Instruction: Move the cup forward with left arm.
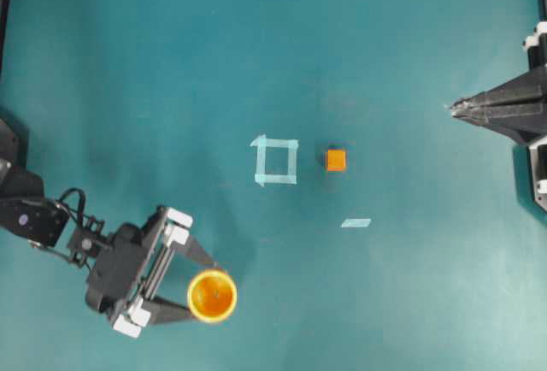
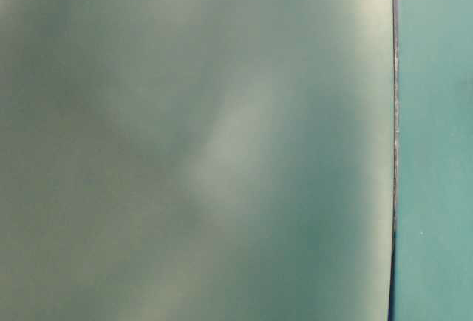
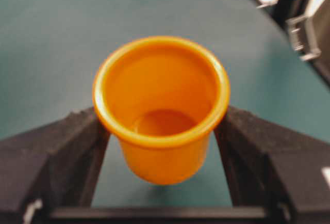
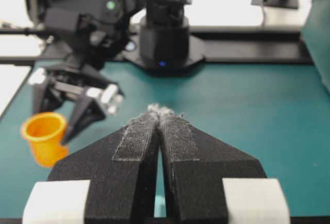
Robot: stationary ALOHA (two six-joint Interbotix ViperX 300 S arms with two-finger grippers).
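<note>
Cup (image 1: 211, 295) is sitting upright down in the near-left part of the teal table (image 1: 402, 303), and the left claw (image 1: 204, 292) is wrapping both black fingers (image 1: 198, 256) around it, one on each side of the wall just under the rim. From the left wrist view the cup (image 3: 161, 108) is filling the middle of the frame, orange inside, with a finger (image 3: 56, 152) pressing in on either side. Whether it's lifted a hair or resting on the table, I can't tell, though a shadow is showing under its base there. The right wrist view is also catching the cup (image 4: 44, 137) at far left with the left claw (image 4: 56, 131) on it.

Right claw (image 1: 454, 107) is parking over by the right edge, fingers pinched fully together with nothing between them; the right wrist view is showing the same closed tips (image 4: 161, 111).

Mid-table, a small orange cube (image 1: 336, 160) is sitting just beside a square of pale tape (image 1: 277, 161), on its right and apart from it. A loose tape strip (image 1: 355, 223) is lying a bit nearer. The table-level view is just showing blurry teal.
</note>
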